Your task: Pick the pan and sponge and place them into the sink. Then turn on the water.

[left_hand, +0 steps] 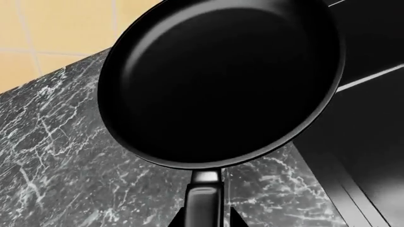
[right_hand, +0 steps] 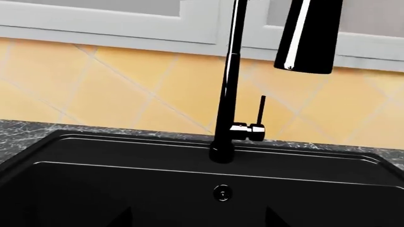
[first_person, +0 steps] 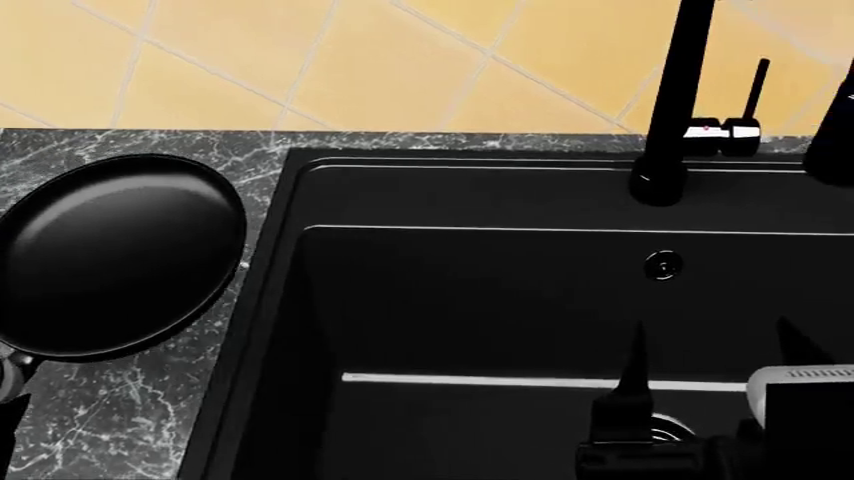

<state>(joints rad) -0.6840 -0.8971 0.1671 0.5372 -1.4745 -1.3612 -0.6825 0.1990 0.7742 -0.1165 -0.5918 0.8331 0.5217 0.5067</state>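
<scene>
The left gripper [left_hand: 203, 218] is clenched on the short handle of the pan [left_hand: 221, 80], which, likely rigid, front-heavy and slick, hangs ahead of it over the counter [left_hand: 69, 165] beside the sink [first_person: 534, 300].

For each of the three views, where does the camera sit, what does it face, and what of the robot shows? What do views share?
Head: above, looking down over sink, pan at left on counter, faucet; right pincer low right.
Left wrist: behind the pan, along its handle; pincer tips flank the handle.
Right wrist: low over the basin, facing faucet and tiled wall; pincer tips just visible at the bottom edge.
Shared: head and left wrist show the pan; head and right wrist the faucet.
</scene>
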